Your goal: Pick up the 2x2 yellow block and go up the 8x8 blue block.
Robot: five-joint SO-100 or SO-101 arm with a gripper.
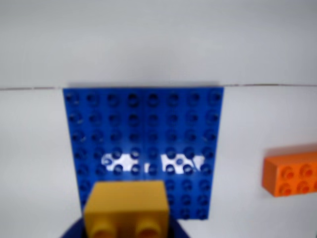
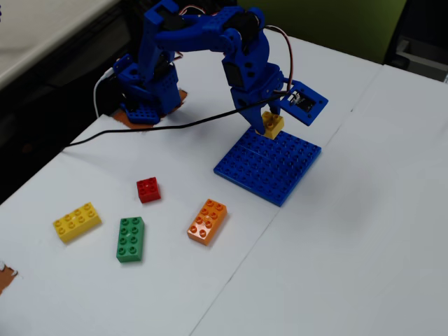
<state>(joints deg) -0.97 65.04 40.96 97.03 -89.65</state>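
The 2x2 yellow block is held in my blue gripper, which is shut on it. In the wrist view the block fills the lower middle, studs facing the camera. The block hangs just over the far corner of the 8x8 blue block; whether it touches the plate cannot be told. In the wrist view the blue plate lies flat straight ahead, behind the yellow block.
On the white table in the fixed view lie a red 2x2 brick, a long yellow brick, a green brick and an orange brick, also at the wrist view's right edge. A black cable runs left of the plate.
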